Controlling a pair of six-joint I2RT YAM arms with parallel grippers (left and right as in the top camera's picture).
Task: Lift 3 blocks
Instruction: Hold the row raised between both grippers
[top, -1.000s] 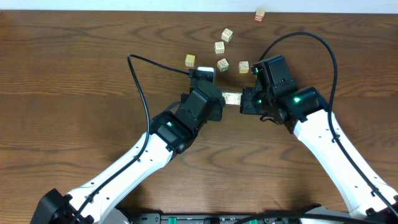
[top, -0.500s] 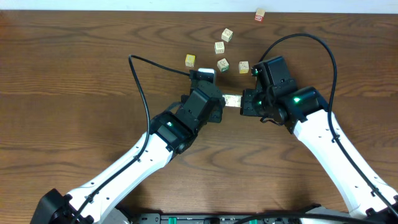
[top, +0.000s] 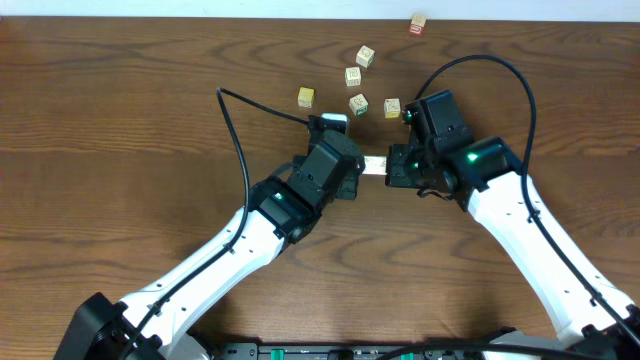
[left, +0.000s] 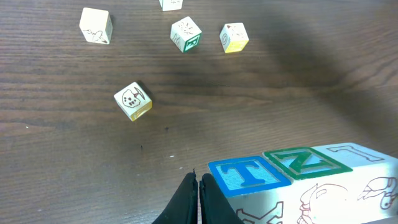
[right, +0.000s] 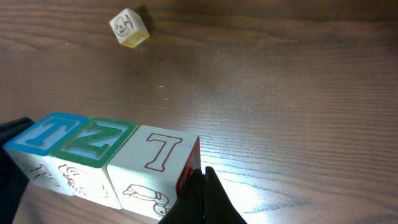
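Observation:
Three blocks stand side by side in one row (top: 374, 164) between my two grippers. From left to right they are a blue-T block (left: 249, 176), a green-Z block (left: 303, 163) and a red-outlined block (right: 158, 152). My left gripper (left: 199, 182) is shut, its closed tips against the blue end. At the red end, the shut tips of my right gripper (right: 202, 178) press on the side face. Neither pair of jaws holds anything between them. The row is held clear of the table.
Loose cubes lie beyond the row: a yellow one (top: 305, 97), whitish ones (top: 353, 76) (top: 366, 56) (top: 358, 103) (top: 392, 107), and a reddish one (top: 418, 24) near the far edge. The nearest loose cube (left: 132, 101) lies left of the row.
My left arm has swung a little to the right and its cable has shifted with it. The row has moved slightly between the grippers. The right arm has barely moved.

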